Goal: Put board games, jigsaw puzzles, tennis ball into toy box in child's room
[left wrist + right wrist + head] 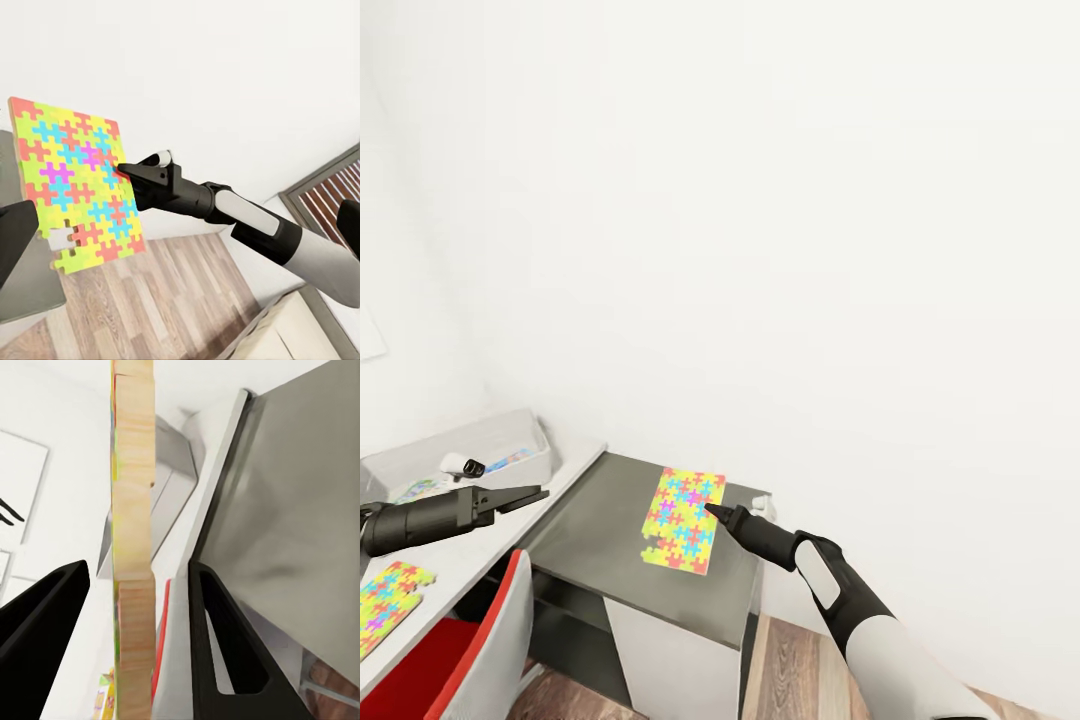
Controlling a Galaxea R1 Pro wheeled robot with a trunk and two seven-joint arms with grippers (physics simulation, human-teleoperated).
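Leftmost, a second jigsaw puzzle (388, 602) lies flat near the front edge of the pale table (470, 560). Behind it, at the table's back edge, sits the toy box (480, 445), with printed items already inside. The left end effector (525, 495) hovers over the table just in front of the toy box, fingers spread wide apart and holding nothing, pointing toward the dark cabinet top (600, 540).

Centre: the jigsaw puzzle (683, 520) in hand, over the cabinet top's right half. The right end effector (712, 512) appears to grip it at the middle of its right edge; the right wrist view shows its plywood edge (133, 547) standing between two spread fingers (225, 645) (contact with either pad cannot be confirmed). The left wrist view shows the puzzle as raised, its face tilted toward the left arm, and its long axis running from the cabinet's front edge toward the wall. One piece is missing at a lower corner.

Step judged in hand: carrying this puzzle to the toy box. The next move calls for a leftward carry across the cabinet, keeping the thin sheet from slipping, then a release over the toy box's open top.
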